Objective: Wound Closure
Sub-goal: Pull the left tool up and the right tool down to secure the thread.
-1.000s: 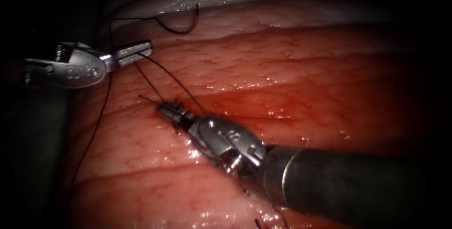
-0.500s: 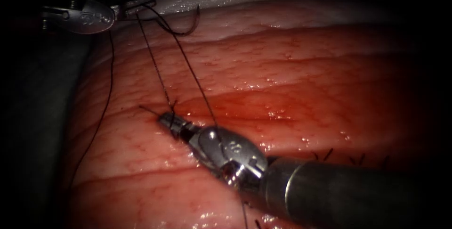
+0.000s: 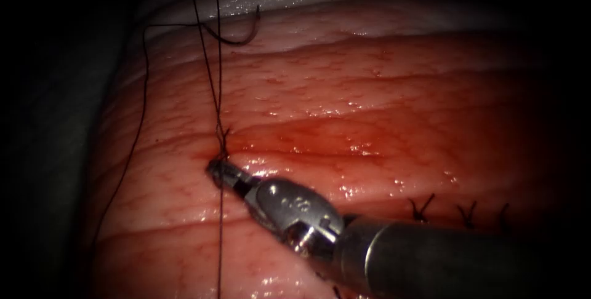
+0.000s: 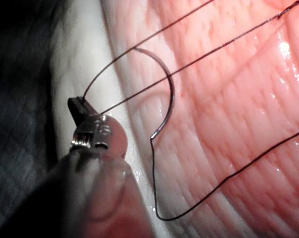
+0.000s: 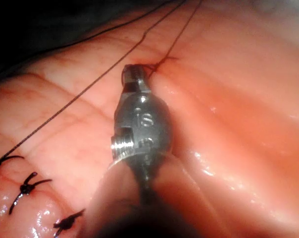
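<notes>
My left gripper [image 4: 76,103] is shut on the thread [image 4: 139,91]; two taut strands [image 3: 212,83] run from it, one down to a knot [image 3: 223,137] at the left end of the cut [image 3: 308,145], the other on past it. My right gripper [image 3: 215,168] lies low on the tissue [image 3: 369,90], shut on the thread just below that knot [image 5: 157,66], as the right wrist view also shows for this gripper [image 5: 132,74]. The curved needle [image 3: 241,35] lies free on the far upper-left tissue, held by neither tool, and the same needle [image 4: 167,96] trails slack thread.
Finished stitches [image 3: 466,213] with short cut ends stand in a row just above my right tool's shaft [image 3: 431,256]; they appear again as stitches [image 5: 23,191]. A slack strand [image 3: 138,133] hangs down the left side. Red fluid [image 3: 320,136] wets the cut.
My left tool has drawn up and away out of the endoscope view, pulling both strands straight. The loop has closed down onto the knot. My right tool has sunk slightly, still gripping.
</notes>
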Controlling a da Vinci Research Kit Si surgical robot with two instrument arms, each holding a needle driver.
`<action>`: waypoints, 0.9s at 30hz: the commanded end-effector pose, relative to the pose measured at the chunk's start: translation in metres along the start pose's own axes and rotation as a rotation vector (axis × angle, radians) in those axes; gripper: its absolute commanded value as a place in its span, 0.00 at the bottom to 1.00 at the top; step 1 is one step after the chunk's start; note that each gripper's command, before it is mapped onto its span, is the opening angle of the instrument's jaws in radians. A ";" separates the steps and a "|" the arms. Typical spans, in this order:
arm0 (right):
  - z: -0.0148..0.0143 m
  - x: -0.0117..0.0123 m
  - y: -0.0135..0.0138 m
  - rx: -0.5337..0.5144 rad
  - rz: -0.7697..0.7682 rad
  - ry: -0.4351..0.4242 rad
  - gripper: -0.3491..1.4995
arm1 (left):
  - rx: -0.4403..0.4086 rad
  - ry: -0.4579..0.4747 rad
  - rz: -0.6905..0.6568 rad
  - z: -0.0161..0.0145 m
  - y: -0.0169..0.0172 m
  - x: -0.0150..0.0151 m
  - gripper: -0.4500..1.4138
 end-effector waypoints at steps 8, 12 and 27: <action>0.0002 -0.0002 -0.0007 0.000 0.004 -0.003 0.00 | 0.011 0.007 -0.007 0.0015 0.0005 -0.0016 0.00; -0.0002 -0.0002 -0.0007 -0.010 0.004 0.004 0.00 | 0.006 0.017 -0.012 0.0017 -0.0001 -0.0017 0.00; -0.0030 0.0011 -0.0030 -0.074 -0.070 0.073 0.00 | 0.036 0.019 -0.019 0.0034 -0.0016 -0.0038 0.00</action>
